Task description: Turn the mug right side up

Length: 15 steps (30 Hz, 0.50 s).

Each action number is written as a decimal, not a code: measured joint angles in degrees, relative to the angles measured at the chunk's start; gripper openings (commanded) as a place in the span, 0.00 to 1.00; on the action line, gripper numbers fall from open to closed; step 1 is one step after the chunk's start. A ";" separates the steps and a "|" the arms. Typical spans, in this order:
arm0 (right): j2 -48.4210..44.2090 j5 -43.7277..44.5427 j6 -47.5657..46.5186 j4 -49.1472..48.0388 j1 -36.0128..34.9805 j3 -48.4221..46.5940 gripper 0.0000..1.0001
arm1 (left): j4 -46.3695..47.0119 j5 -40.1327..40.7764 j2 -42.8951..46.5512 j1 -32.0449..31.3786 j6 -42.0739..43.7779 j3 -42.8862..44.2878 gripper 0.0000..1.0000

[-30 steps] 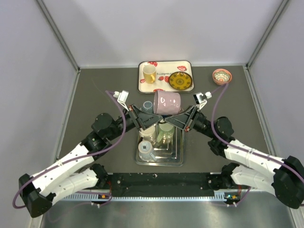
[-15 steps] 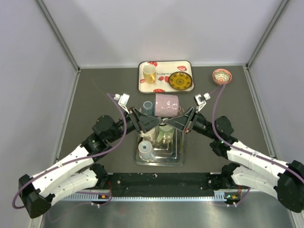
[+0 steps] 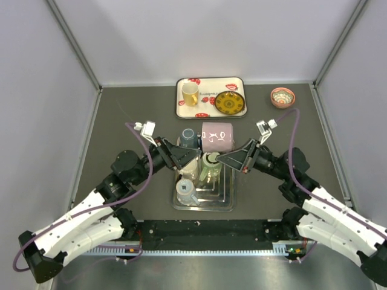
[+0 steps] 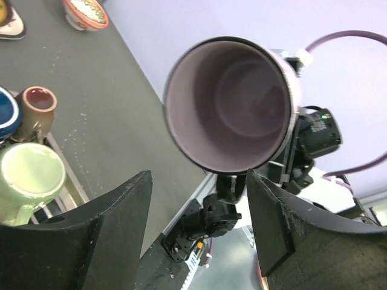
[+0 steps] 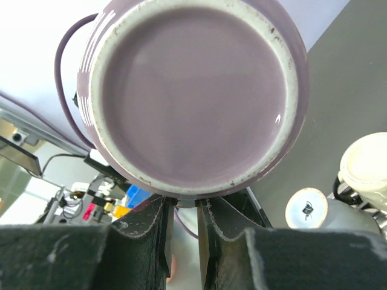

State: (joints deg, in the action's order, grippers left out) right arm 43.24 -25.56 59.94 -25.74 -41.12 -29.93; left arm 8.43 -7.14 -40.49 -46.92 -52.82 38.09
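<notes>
Mug position: it was held in the air on its side, above the far end of the dish rack and between the two arms. Its mouth faced the left claw. Its base faced the right claw.

Claw states: the right claw was nearly closed beneath the mug. It appeared to carry the mug by a thin part on its underside, probably the handle, but the base hid the contact itself. The left claw was spread wide and held nothing, with the rim of the mug just beyond its fingers.

Hazards, as judged from this position:

1. Slip. The mug was heavy and seemed to be pinched at one narrow point. It could pivot in that grip while being rotated upright, which would leave it tilted or let it drop.
2. Drop damage. The green cup and the blue cup were below or just beside the mug. A fall could strike or topple them.
3. Handover fault. If the left claw was to take the rim, early release by the right claw would let the mug fall. A misaligned finger could push the rim instead of straddling it.
4. Set-down. The mug could tip if it landed on the rack edge.
</notes>
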 measured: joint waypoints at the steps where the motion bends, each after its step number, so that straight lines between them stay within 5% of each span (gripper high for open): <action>1: -0.90 0.04 -1.01 1.79 0.00 -0.63 0.00 | -0.74 0.59 0.04 0.00 0.33 0.00 0.69; 15: -7.13 9.88 -23.85 49.66 -1.42 -17.09 0.00 | -17.18 15.80 5.97 0.00 5.49 0.00 0.69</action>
State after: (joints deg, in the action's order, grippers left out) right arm 36.12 -15.68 36.10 23.92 -42.54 -47.03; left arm -8.75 8.67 -34.52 -46.92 -47.33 38.09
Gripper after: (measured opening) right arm 0.170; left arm 0.687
